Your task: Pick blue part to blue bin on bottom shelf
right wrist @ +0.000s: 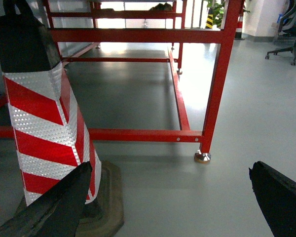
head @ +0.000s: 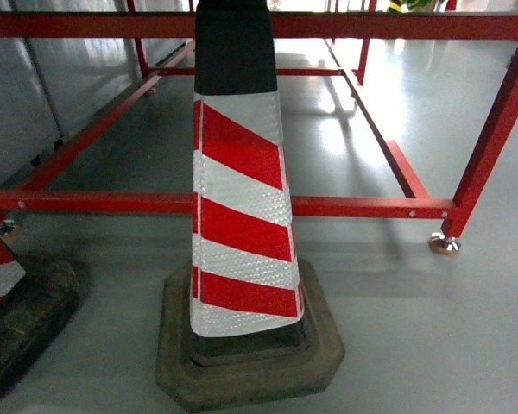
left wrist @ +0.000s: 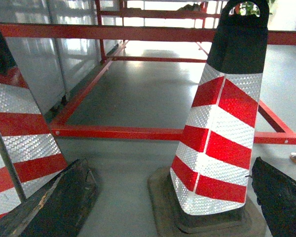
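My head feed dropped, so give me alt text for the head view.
A red-and-white striped traffic cone on a dark base stands close ahead on grey floor, before a red tube frame. A second cone shows at left; no blue part, bin or tool visible.

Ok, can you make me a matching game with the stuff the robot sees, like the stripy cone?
Things:
1. cone
2. frame
3. floor
4. office chair

Clues:
A. plain red all over
B. far back on the right
C. red and white stripes
D. shiny grey

Pairs: 1-C, 2-A, 3-D, 4-B
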